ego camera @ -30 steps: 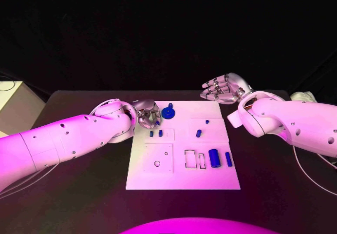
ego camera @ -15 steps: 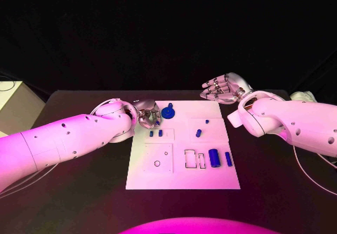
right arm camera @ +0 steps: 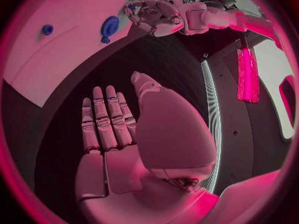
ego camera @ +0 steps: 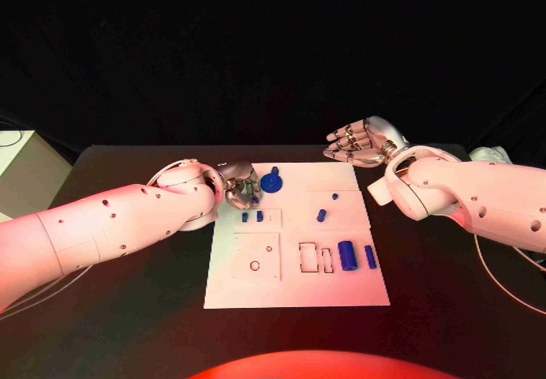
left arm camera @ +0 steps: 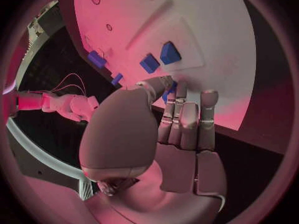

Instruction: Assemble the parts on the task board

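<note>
At the upper left corner of the board (ego camera: pixel 296 288), your left hand (ego camera: pixel 239 188) sits low, just beside the round blue part (ego camera: pixel 273 183) that stands near the board's top edge. In the left wrist view its fingers (left arm camera: pixel 187 122) lie pressed together and reach down onto the board's edge, with a small blue piece (left arm camera: pixel 170 91) showing at their tips; I cannot tell whether they pinch it or only touch it. Your right hand (ego camera: pixel 362 142) hangs off the board, above its upper right corner, palm open and fingers (right arm camera: pixel 106 119) straight and side by side, holding nothing.

The other parts are spread over the board: two small ones (ego camera: pixel 252 215) below the left hand, two more (ego camera: pixel 323 214) in the middle right, and two upright bars (ego camera: pixel 347 256) at the centre right beside empty slots (ego camera: pixel 309 257).

I judge this an early step: the left hand is working on a piece at the top left corner. Next you need a sure pinch there, confirmed from the wrist view, before lifting. Keep the right hand clear.
</note>
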Robot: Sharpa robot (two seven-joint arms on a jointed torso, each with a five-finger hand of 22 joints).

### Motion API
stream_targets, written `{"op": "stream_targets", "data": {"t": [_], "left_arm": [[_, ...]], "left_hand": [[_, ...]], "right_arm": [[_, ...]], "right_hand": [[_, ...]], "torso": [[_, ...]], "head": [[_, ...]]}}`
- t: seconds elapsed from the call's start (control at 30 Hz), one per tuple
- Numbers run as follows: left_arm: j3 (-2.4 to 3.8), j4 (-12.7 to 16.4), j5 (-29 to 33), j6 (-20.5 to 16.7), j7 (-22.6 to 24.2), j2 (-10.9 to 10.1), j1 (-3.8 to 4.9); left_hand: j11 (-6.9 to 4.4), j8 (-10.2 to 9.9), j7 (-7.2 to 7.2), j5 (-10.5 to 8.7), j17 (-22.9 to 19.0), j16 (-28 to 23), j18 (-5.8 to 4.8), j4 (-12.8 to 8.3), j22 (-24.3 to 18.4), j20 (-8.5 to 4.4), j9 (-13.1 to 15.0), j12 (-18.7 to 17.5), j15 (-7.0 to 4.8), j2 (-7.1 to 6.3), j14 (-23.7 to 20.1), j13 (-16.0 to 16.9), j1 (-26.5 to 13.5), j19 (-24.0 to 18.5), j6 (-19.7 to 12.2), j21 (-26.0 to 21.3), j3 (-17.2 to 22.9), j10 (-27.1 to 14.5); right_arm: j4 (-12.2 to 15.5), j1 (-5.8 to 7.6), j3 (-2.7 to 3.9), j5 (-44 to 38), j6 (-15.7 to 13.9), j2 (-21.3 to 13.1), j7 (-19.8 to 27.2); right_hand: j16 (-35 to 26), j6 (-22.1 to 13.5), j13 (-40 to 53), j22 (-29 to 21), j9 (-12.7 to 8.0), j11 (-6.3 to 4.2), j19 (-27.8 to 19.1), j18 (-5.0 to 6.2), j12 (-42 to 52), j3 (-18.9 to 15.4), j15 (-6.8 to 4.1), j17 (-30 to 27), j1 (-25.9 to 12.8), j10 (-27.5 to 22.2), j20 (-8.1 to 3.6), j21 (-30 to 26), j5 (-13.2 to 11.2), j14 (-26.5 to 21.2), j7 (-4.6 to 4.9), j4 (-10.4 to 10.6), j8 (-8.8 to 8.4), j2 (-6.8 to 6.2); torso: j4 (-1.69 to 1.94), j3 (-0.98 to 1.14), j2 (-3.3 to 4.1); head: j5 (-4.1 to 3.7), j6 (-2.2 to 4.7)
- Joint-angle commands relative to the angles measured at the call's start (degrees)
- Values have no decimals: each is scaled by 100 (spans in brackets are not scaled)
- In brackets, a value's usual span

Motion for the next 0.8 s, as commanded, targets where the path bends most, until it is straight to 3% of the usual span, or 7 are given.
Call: {"op": "stream_targets", "data": {"t": [0.03, 0.4, 0.5, 0.8], "left_arm": [[-20, 5, -66, 209, -30, 9, -23], [-22, 7, -79, 116, -32, -17, -25], [-22, 8, -84, 70, -30, -20, -25], [-21, 17, -83, -9, -32, -39, -28]], "left_hand": [[18, -31, -12, -16, 22, 39, -96, -1, 7, -1, -5, 6, 5, -13, 17, 15, -60, -15, -39, -22, -40, 49], [7, -66, -14, -17, 44, 53, -94, -4, 1, -5, -9, 33, -3, -23, 28, 43, -69, -8, -56, -32, -58, 81], [8, -248, 18, -11, 62, 75, -96, 3, -11, -11, -62, 62, -3, -47, 33, 100, -86, 11, -270, -55, -67, 41], [19, -357, 41, -11, 64, 86, -94, 19, -33, -12, -91, 79, 4, -74, 31, 140, -110, 11, -403, -79, -82, -5]], "right_arm": [[7, -3, 1, -62, 80, 1, 33], [1, -3, 1, -65, 80, 1, 28], [-1, -3, 1, -71, 75, 2, 28], [-4, -3, 1, -78, 70, 1, 28]], "right_hand": [[8, 57, -3, 3, -10, 13, -4, 39, -18, 37, -7, -10, 16, 43, 1, 23, 12, 39, 71, 1, -23, 32], [8, 57, -3, 3, -10, 13, -4, 39, -18, 37, -7, -10, 16, 43, 1, 23, 12, 39, 71, 1, -23, 32], [7, 59, -4, 2, -11, 13, -13, 39, -19, 39, -7, -13, 16, 44, 1, 22, 10, 38, 70, 0, -25, 30], [3, 54, -6, 1, -14, 14, -24, 39, -24, 39, -5, -16, 17, 36, 2, 20, 8, 33, 68, -3, -30, 24]], "torso": [[0, 1, -6], [2, 1, -3], [2, 2, -5], [-1, -1, -1]], "head": [[3, -2], [0, 3], [1, 4], [2, 7]]}}
